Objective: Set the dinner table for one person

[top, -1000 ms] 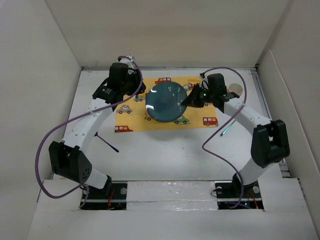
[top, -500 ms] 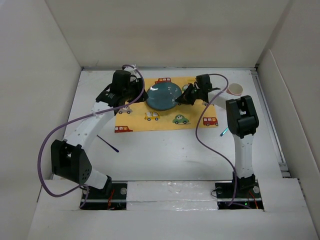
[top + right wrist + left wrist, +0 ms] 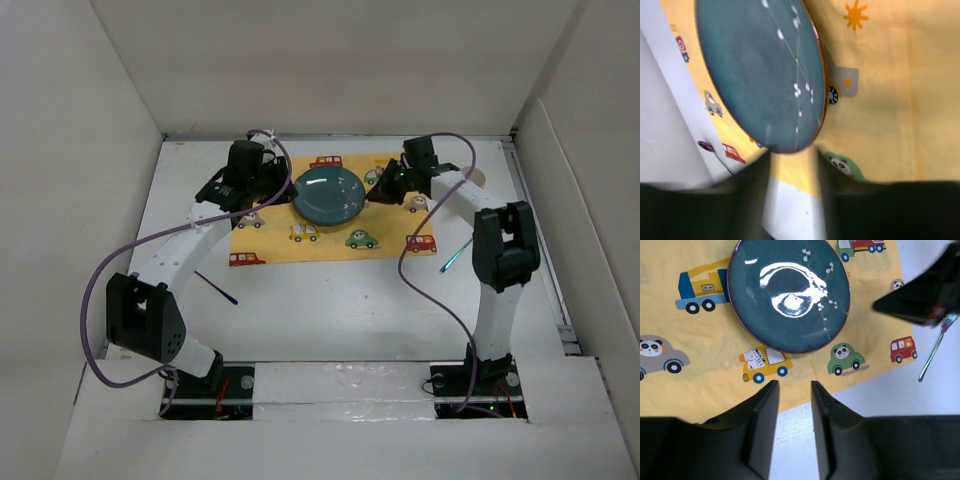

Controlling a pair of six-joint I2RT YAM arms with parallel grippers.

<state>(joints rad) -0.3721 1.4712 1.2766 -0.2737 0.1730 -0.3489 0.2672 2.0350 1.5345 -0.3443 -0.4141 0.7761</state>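
Note:
A dark teal plate point(image 3: 330, 195) lies flat on the yellow car-print mat point(image 3: 300, 248), which lies on the white dinner table point(image 3: 330, 300). My left gripper point(image 3: 272, 186) is just left of the plate, open and empty. In the left wrist view its gripper point(image 3: 792, 390) hovers over the mat's edge, with the plate point(image 3: 790, 290) ahead of it. My right gripper point(image 3: 385, 190) is at the plate's right rim. In the blurred right wrist view the gripper point(image 3: 792, 162) is open, with the plate point(image 3: 760, 70) just beyond its tips.
A teal fork point(image 3: 455, 255) lies on the table right of the mat, also in the left wrist view point(image 3: 935, 352). A thin purple utensil point(image 3: 215, 286) lies to the left front. A cup point(image 3: 474, 177) stands behind the right arm. White walls enclose the table.
The plate, held up between both grippers a second ago, has come down onto the mat. Both grippers now sit beside it. The right arm's elbow has swung left.

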